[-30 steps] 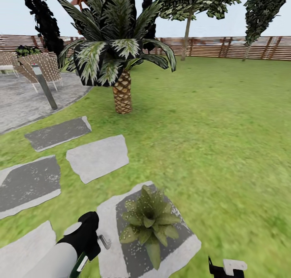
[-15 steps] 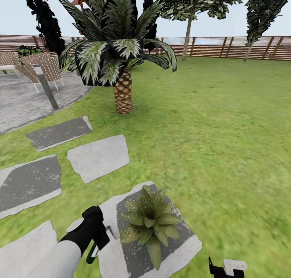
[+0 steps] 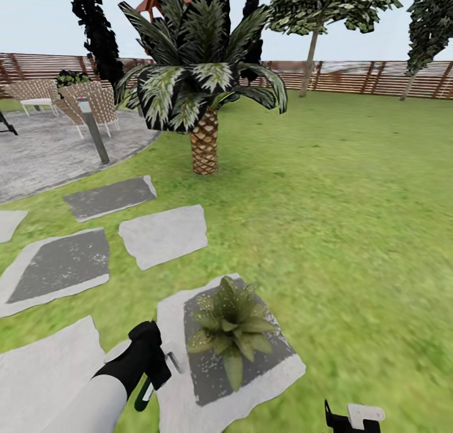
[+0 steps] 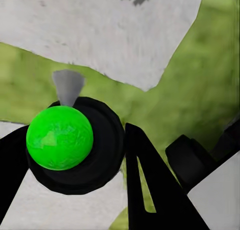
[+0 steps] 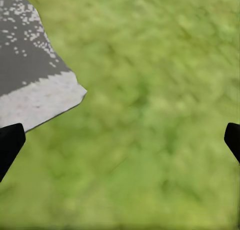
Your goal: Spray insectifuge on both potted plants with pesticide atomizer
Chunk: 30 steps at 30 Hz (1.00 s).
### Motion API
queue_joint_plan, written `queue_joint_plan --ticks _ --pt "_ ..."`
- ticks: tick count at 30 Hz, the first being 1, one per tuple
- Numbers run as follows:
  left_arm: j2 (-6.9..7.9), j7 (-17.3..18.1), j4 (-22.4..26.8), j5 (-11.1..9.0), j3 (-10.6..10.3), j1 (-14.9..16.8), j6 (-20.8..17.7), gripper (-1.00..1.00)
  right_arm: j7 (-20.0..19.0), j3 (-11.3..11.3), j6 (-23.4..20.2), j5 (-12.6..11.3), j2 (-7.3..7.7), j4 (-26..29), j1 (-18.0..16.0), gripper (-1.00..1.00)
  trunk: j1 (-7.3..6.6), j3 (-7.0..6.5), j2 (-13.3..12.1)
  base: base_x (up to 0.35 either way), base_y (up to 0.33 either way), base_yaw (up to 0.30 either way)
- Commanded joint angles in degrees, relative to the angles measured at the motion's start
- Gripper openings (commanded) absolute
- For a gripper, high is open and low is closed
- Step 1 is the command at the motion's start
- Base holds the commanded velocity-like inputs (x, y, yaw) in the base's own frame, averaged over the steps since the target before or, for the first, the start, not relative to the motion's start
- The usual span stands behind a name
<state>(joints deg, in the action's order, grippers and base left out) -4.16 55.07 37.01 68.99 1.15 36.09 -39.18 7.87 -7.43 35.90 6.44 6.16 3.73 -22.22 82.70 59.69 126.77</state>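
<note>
One potted plant [image 3: 231, 330] sits on a grey stepping stone [image 3: 189, 395] in the lawn [image 3: 352, 231], white specks [image 3: 200, 342] dotting its leaves. We see our left gripper [image 4: 75, 155] with its jaws closed around the spray bottle [image 4: 65, 140], held just beside the plant, over the stone's edge. Our right gripper [image 5: 120, 142] hangs over grass, jaws spread wide and holding nothing.

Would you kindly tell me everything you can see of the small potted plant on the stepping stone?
The potted plant is a low rosette of broad, pointed green leaves dotted with fine white specks. It stands upright on the dark patch of a pale stepping stone in the lawn. Its pot is hidden under the leaves. The left claw with the spray bottle is beside it, not touching.
</note>
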Motion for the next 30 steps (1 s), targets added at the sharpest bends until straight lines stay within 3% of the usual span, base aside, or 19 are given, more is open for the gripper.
queue_joint_plan --ticks 1,9,17,23,27,30 --pt "-0.06 0.4 0.1 0.3 0.1 0.0 -0.4 -1.00 0.2 -0.4 0.1 0.6 -0.01 0.0 0.0 1.00 -0.03 0.05 0.0 -0.106 -0.285 0.144" --pt "-0.31 0.4 0.2 0.1 0.3 0.1 -0.4 -1.00 0.2 -0.4 0.1 0.6 -0.01 0.0 0.0 1.00 -0.03 0.05 0.0 0.056 -0.236 0.071" --pt "-0.26 0.4 0.3 0.2 0.3 0.0 -0.4 -1.00 0.2 -0.4 0.1 0.6 -0.01 0.0 0.0 1.00 -0.03 0.05 0.0 0.023 -0.019 0.271" --pt "-0.35 0.6 0.7 0.1 0.2 0.1 -0.4 -1.00 0.2 -0.4 0.1 0.6 -0.01 0.0 0.0 1.00 -0.03 0.05 0.0 0.000 0.000 0.063" --pt "-2.09 1.0 0.8 0.1 0.1 0.0 -0.5 -1.00 0.2 -0.4 0.1 0.7 -0.01 0.0 0.0 1.00 -0.03 0.05 0.0 0.000 0.000 0.000" --pt "-2.34 1.0 0.9 0.7 -1.3 0.1 -0.4 -1.00 0.2 -0.4 0.1 0.7 -0.01 0.0 0.0 1.00 -0.03 0.05 0.0 0.000 0.000 0.000"
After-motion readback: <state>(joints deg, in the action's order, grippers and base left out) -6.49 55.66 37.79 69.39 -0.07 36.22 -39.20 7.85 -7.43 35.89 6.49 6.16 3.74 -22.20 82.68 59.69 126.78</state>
